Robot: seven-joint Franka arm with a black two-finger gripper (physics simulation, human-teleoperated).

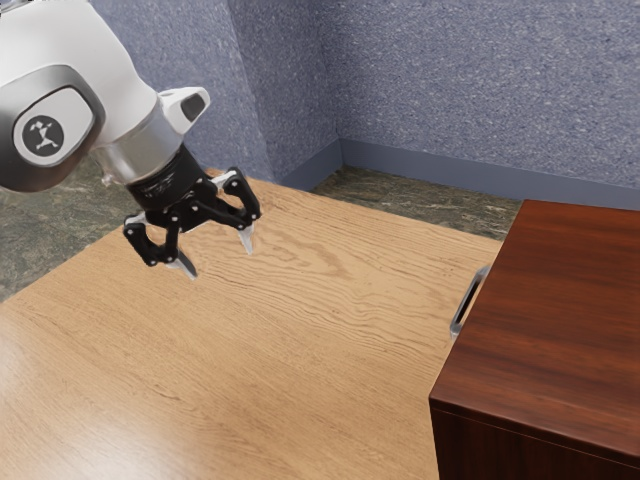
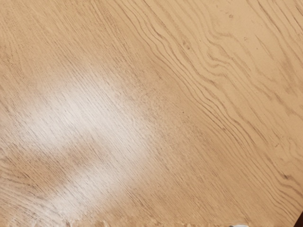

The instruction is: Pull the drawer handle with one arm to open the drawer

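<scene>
Well apart from the drawer handle (image 1: pixel 468 300), over the table (image 1: pixel 300 360), I've got the gripper (image 1: pixel 218 258) wide open, holding nothing.

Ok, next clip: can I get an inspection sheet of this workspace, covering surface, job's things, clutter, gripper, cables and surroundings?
Surface: light wooden table, bare grain, with a glare patch under the hand in the wrist view.
Job's things: dark wooden cabinet at the exterior view's right; silver drawer handle on its face toward the arm; drawer not visibly pulled out.
Clutter: nothing seen.
Grippers: gripper open, holding nothing, above the table, well apart from the drawer handle.
Cables: nothing seen.
Surroundings: blue-grey walls meeting in a corner; mottled stone floor beyond the table.
</scene>
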